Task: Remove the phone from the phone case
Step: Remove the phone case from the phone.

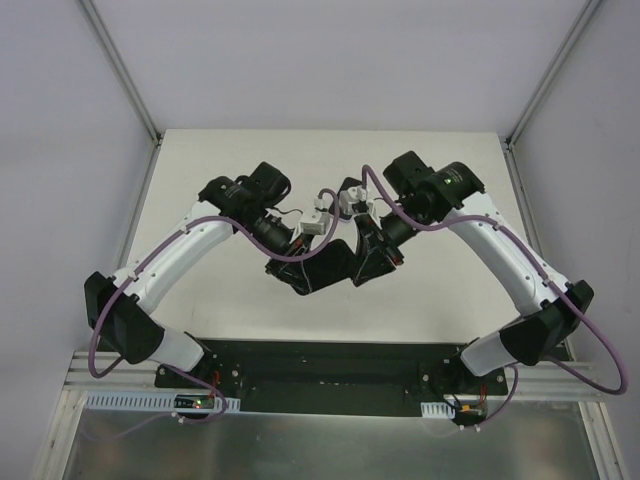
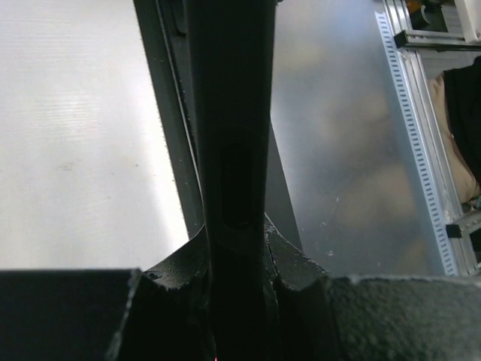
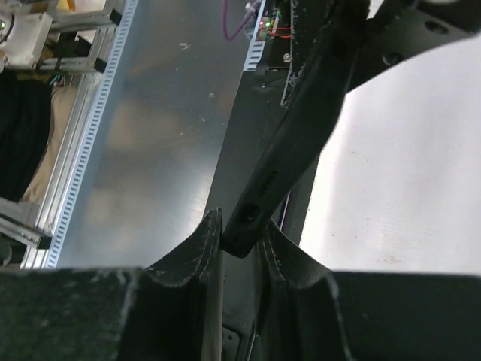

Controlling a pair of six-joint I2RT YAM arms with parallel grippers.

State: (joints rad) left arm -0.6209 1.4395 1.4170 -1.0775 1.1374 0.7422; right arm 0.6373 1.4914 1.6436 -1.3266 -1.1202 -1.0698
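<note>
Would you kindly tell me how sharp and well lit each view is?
Top external: sharp, evenly lit. Left wrist: the dark phone case is close and blurred, the white table washed out. Right wrist: likewise blurred case, bright table.

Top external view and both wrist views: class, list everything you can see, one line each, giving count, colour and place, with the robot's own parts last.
cased phone: one, black, between the two grippers
table: one, white, under the arms
base plate: one, black, near edge, under the arm bases
metal sheet: one, silver, nearest the camera
cables: two, purple, looped along each arm
arms: two, white with black joints, meeting mid-table
left gripper: one, black, shut on the cased phone's edge
right gripper: one, black, shut on the cased phone's end
</note>
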